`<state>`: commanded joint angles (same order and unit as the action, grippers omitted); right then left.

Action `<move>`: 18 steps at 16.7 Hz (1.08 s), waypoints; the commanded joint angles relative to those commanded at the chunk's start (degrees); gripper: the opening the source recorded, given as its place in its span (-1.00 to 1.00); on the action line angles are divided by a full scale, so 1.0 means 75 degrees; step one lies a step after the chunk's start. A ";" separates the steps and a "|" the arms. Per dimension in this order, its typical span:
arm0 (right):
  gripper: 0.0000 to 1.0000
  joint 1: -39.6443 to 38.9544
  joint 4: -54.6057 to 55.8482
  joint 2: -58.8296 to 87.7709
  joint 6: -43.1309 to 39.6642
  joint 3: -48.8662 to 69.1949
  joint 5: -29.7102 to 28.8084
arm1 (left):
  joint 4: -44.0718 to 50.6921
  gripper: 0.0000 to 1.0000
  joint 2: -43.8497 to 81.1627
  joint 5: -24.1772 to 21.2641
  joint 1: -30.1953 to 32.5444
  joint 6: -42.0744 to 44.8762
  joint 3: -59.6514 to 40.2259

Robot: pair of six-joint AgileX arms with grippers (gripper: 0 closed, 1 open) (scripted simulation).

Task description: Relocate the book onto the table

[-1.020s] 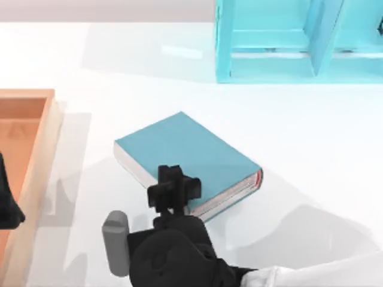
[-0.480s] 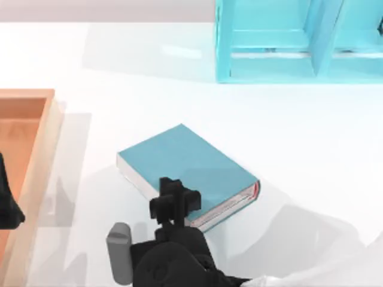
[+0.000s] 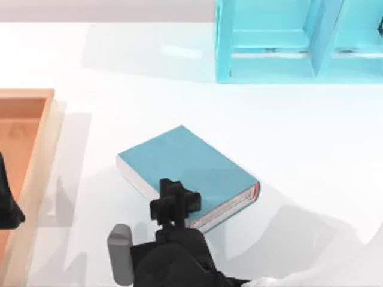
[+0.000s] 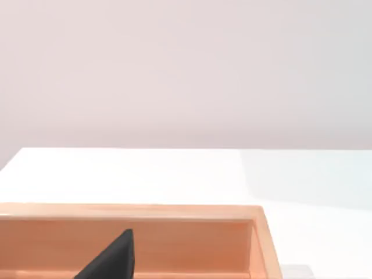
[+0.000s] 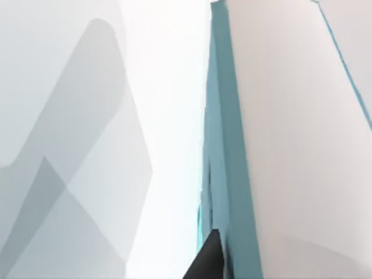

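Note:
The teal-blue book [image 3: 185, 164] is held above the white table [image 3: 299, 131] near the front middle, its white page edges and red trim facing the front. My right gripper [image 3: 173, 194] reaches in from the front and is shut on the book's near long edge. In the right wrist view the book's teal cover [image 5: 224, 145] runs past one dark fingertip [image 5: 206, 258], which rests against it. My left gripper [image 3: 7, 206] is parked at the left edge, over the tray.
An orange-brown wooden tray [image 3: 36, 155] stands along the table's left side, its rim [image 4: 174, 212] also in the left wrist view. A light blue shelf unit [image 3: 269, 42] stands at the back right. Bare white table lies between shelf and book.
The book and my right gripper sank a little toward the table and the front edge during the first half second. Since then nothing has visibly moved.

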<state>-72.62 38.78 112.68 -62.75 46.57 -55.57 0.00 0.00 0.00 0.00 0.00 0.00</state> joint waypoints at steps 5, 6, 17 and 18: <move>0.21 0.0000 0.0000 0.0000 0.0000 0.0000 0.0000 | 0.0000 1.00 0.0000 0.0000 0.0000 0.0000 0.0000; 0.36 0.0000 0.0000 0.0000 0.0000 0.0000 0.0000 | 0.0000 1.00 0.0000 0.0000 0.0000 0.0000 0.0000; 1.00 0.0000 0.0000 0.0000 0.0000 0.0000 0.0000 | 0.0000 1.00 0.0000 0.0000 0.0000 0.0000 0.0000; 1.00 0.0000 0.0000 0.0000 0.0000 0.0000 0.0000 | 0.0000 1.00 0.0000 0.0000 0.0000 0.0000 0.0000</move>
<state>-72.62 38.78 112.68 -62.75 46.57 -55.57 0.00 0.00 0.00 0.00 0.00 0.00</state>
